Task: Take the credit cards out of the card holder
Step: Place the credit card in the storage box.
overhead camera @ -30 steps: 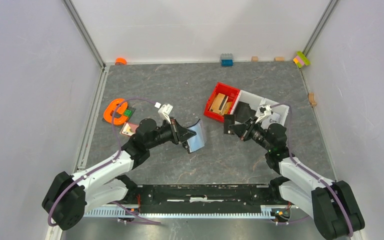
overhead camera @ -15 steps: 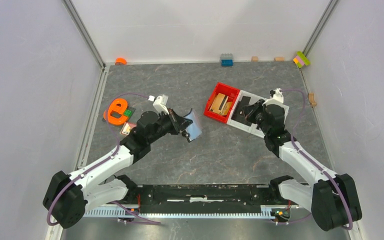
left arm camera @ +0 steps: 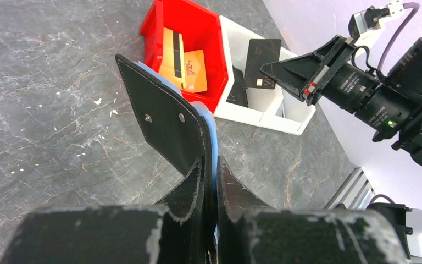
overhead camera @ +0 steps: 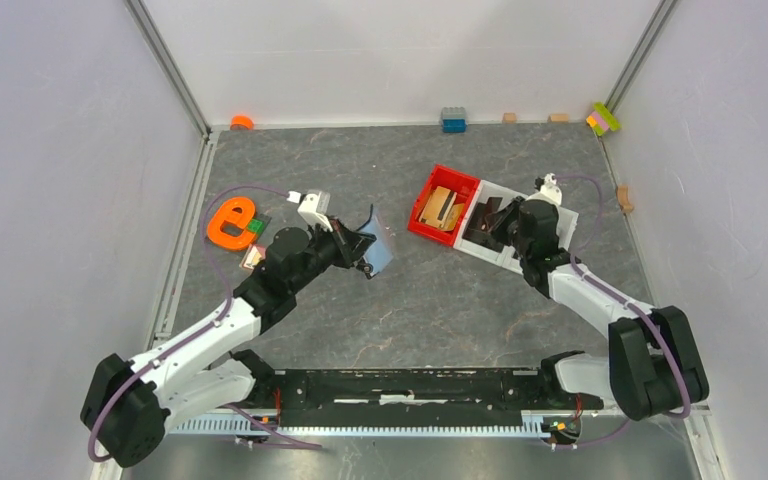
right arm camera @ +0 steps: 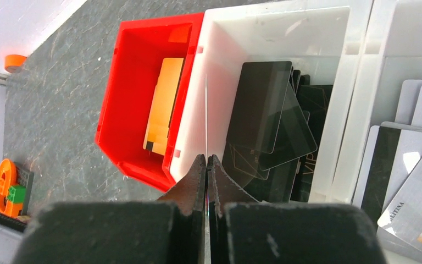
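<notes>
My left gripper (left arm camera: 209, 165) is shut on the card holder (left arm camera: 167, 121), a black wallet with metal studs and a pale blue lining, held upright above the table; it shows in the top view as the card holder (overhead camera: 376, 246). My right gripper (right arm camera: 207, 159) is shut on a thin card (right arm camera: 205, 115), seen edge-on over the rim of the white bin (right arm camera: 275, 10). From the left wrist view that card (left arm camera: 264, 63) is black. Several black cards (right arm camera: 264, 104) lie in the white bin. A pinkish card (overhead camera: 254, 258) lies on the table beside the left arm.
A red bin (right arm camera: 137, 66) with tan-orange flat pieces adjoins the white bin. Grey-white cards (right arm camera: 412, 181) fill the compartment to the right. An orange letter-shaped piece (overhead camera: 232, 222) lies at the left. A blue block (overhead camera: 452, 119) and small blocks line the back wall.
My right arm has moved a short way from just in front of the white bin to over it, carrying the black card. My left gripper has drawn the card holder slightly back and left.
</notes>
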{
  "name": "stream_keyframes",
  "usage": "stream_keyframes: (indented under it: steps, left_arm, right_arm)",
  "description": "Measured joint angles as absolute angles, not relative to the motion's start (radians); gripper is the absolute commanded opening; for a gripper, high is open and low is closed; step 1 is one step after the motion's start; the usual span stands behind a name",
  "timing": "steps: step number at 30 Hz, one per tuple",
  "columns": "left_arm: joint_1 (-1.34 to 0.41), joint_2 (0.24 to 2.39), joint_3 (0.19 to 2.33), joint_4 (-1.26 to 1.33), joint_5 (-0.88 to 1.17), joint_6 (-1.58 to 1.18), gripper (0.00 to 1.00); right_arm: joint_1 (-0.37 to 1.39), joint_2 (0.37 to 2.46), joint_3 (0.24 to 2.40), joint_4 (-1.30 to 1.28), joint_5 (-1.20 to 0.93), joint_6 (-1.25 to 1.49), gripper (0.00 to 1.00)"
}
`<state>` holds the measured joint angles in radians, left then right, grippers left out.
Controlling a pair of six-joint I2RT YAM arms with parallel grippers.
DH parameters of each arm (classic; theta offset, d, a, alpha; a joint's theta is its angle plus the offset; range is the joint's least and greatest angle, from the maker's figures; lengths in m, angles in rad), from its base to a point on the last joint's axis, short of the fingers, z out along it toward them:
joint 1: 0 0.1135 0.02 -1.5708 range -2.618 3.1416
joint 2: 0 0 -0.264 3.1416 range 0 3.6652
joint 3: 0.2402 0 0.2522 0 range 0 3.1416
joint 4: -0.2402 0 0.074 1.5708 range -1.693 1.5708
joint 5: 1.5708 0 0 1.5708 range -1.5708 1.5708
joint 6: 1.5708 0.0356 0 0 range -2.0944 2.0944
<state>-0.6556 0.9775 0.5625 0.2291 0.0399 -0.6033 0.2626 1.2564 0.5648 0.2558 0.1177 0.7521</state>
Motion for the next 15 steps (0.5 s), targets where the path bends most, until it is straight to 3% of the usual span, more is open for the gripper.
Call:
stream_keyframes:
  steps: [15]
  left_arm:
    - [-0.656, 0.916, 0.525, 0.241, 0.026, -0.601, 0.02]
  right_arm:
    - [0.201, 1.501, 0.644, 0.367, -0.053, 0.756, 0.03]
